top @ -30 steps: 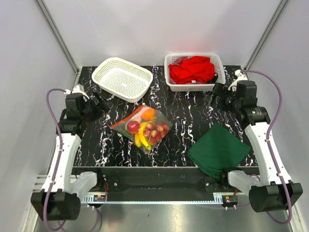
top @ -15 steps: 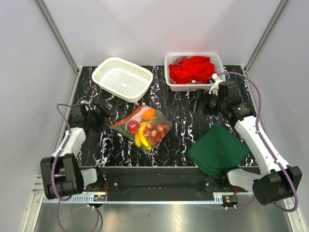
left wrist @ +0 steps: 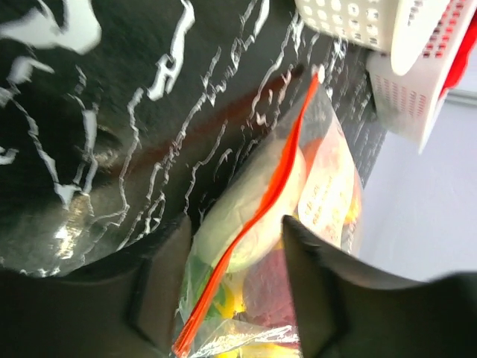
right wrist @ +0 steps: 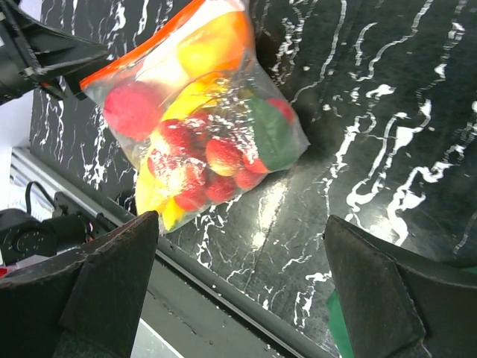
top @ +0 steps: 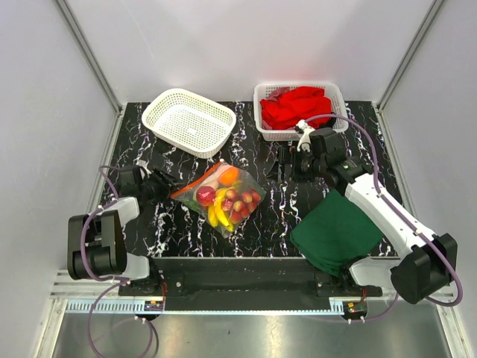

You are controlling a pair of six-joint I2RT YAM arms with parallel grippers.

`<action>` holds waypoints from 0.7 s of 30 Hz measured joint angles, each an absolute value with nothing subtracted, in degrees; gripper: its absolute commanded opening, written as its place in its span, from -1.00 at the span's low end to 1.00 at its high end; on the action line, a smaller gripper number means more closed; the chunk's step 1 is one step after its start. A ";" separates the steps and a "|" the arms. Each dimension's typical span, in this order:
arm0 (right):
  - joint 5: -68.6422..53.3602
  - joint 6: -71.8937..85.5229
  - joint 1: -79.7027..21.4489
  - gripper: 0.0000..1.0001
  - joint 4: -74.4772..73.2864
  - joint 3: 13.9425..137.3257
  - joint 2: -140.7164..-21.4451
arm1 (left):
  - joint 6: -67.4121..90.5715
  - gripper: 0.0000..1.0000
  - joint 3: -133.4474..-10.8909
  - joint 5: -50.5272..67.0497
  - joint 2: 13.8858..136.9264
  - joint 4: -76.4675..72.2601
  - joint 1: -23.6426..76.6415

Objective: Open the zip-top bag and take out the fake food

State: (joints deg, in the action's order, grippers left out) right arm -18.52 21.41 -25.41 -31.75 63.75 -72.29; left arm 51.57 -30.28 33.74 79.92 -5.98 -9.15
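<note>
- Orange-red zip strip (left wrist: pixel 292 127) of zip-top bag (top: pixel 220 195) set between left gripper (left wrist: pixel 235 231) jaws, apart.
- Right gripper (right wrist: pixel 240 220) jaws wide apart, near fake food (right wrist: pixel 195 149), holding nothing.

Zip-top bag (top: pixel 218 195): one
Fake food (top: pixel 237 201): several pieces, bagged; exact count unclear
White baskets (top: pixel 188 121) (top: pixel 298 135): two
Red cloth (top: pixel 298 107): one
Green cloth (top: pixel 337 231): one
</note>
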 measured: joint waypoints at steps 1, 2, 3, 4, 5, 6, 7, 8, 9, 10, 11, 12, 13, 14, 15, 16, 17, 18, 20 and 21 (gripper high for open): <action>-18.46 21.50 -25.98 0.99 -31.44 63.75 -72.49 | 52.18 -0.10 -29.47 34.30 79.94 -7.29 -8.86; -18.37 21.63 -26.41 0.99 -31.18 63.75 -72.64 | 52.75 -0.15 -28.93 34.81 79.99 -8.19 -8.58; -18.06 21.80 -27.07 0.99 -31.03 63.81 -72.93 | 53.17 -0.32 -28.53 35.24 80.01 -8.86 -8.16; -18.00 21.93 -27.49 0.99 -31.00 63.88 -73.17 | 53.52 -0.45 -28.45 35.59 80.03 -9.15 -7.73; -17.67 22.17 -28.01 0.99 -31.03 64.05 -73.49 | 53.47 -0.57 -28.45 35.83 80.03 -9.52 -7.11; -17.47 22.37 -28.53 0.99 -30.92 64.25 -73.82 | 53.69 -0.72 -28.47 35.99 80.01 -9.91 -6.59; -17.41 22.46 -28.93 0.99 -30.85 64.45 -74.08 | 53.91 -0.84 -28.47 36.07 79.99 -10.07 -6.26; -17.17 22.59 -29.41 0.99 -30.81 64.71 -74.35 | 53.39 -0.89 -28.49 36.14 79.92 -10.00 -5.87; -17.08 22.76 -29.80 1.00 -30.81 65.04 -74.59 | 53.23 -0.99 -28.53 36.16 79.75 -9.69 -5.67; -17.06 22.81 -30.20 0.99 -30.70 65.43 -74.83 | 52.80 -1.00 -28.88 36.12 79.37 -8.60 -5.39; -17.06 22.83 -30.52 1.00 -30.63 65.84 -75.07 | 52.01 -1.00 -29.61 35.99 78.83 -7.14 -5.06; -17.08 22.83 -30.79 1.00 -30.55 66.24 -75.29 | 51.13 -1.00 -30.72 35.77 78.19 -5.61 -4.60; -17.08 22.85 -30.89 0.99 -30.41 66.50 -75.44 | 50.28 -1.00 -32.29 35.62 77.41 -3.77 -3.92; -17.08 22.87 -31.00 0.99 -30.26 66.81 -75.59 | 48.93 -1.00 -34.26 35.40 76.38 -2.04 -2.83; -16.97 22.90 -31.03 1.00 -30.24 67.16 -75.79 | 47.57 -1.00 -36.21 34.96 75.40 -0.34 -1.61; -16.78 22.94 -31.03 0.99 -30.20 67.44 -75.94 | 46.09 -1.00 -38.57 34.48 74.22 1.37 -0.21; -16.25 23.00 -31.03 0.99 -30.22 67.66 -76.05 | 44.34 -1.00 -41.15 33.95 73.08 3.14 1.48; -15.25 23.59 -31.03 1.00 -30.30 68.16 -76.23 | 42.59 -1.00 -43.99 33.54 71.92 4.69 3.51; -12.97 24.58 -31.03 1.00 -31.20 69.87 -77.06 | 39.29 -1.00 -49.23 32.97 69.91 6.79 7.11; -12.21 25.04 -31.03 0.99 -31.92 71.00 -77.69 | 38.22 -1.00 -50.81 32.82 69.23 7.49 8.40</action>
